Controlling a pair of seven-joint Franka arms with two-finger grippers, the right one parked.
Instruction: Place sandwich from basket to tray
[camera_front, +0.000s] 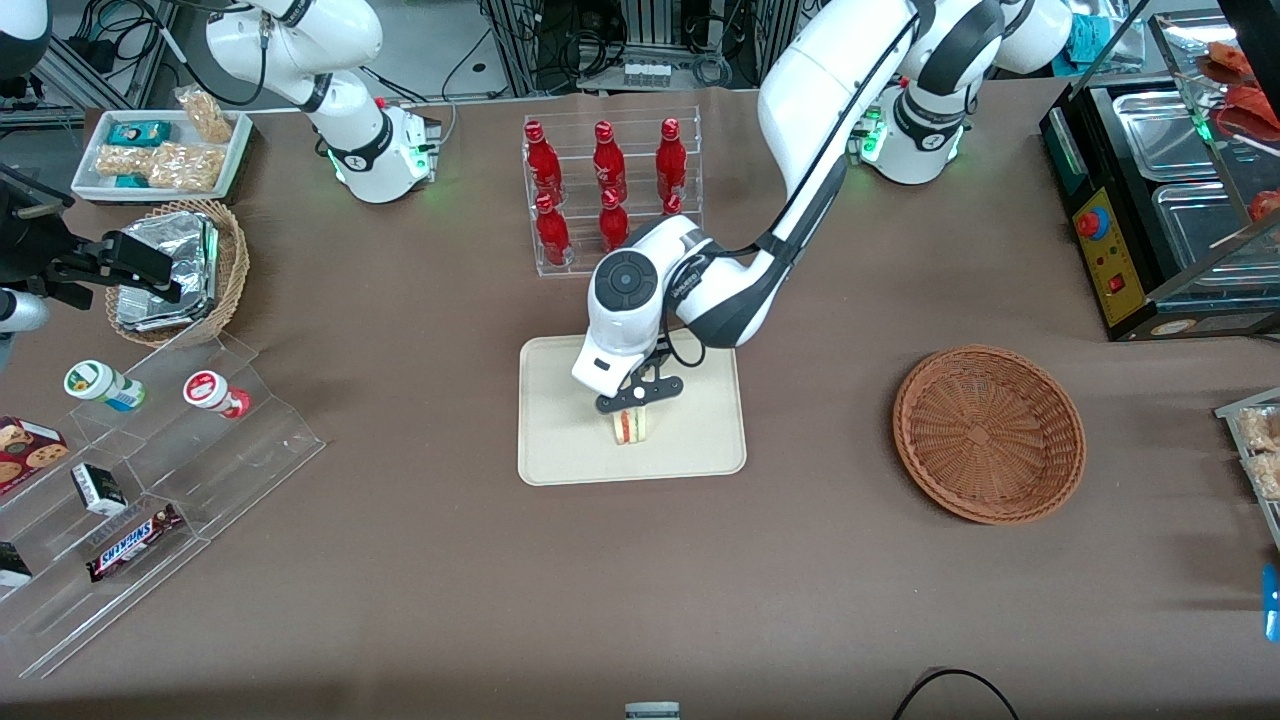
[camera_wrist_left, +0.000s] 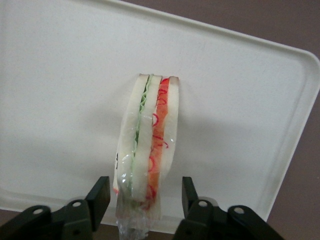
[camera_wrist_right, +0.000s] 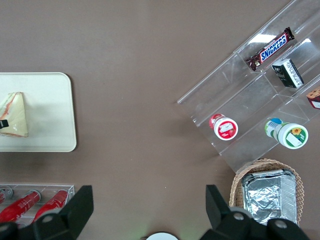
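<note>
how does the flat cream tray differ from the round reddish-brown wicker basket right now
The flat cream-beige rectangular tray is smooth with rounded corners; the shallow round reddish-brown wicker basket is woven. The tray holds the clear-wrapped triangular sandwich, standing on edge; the basket holds nothing. The left arm's gripper is over the tray, fingers open either side of the sandwich; the basket lies apart, toward the working arm's end. Both rest on the brown table.
</note>
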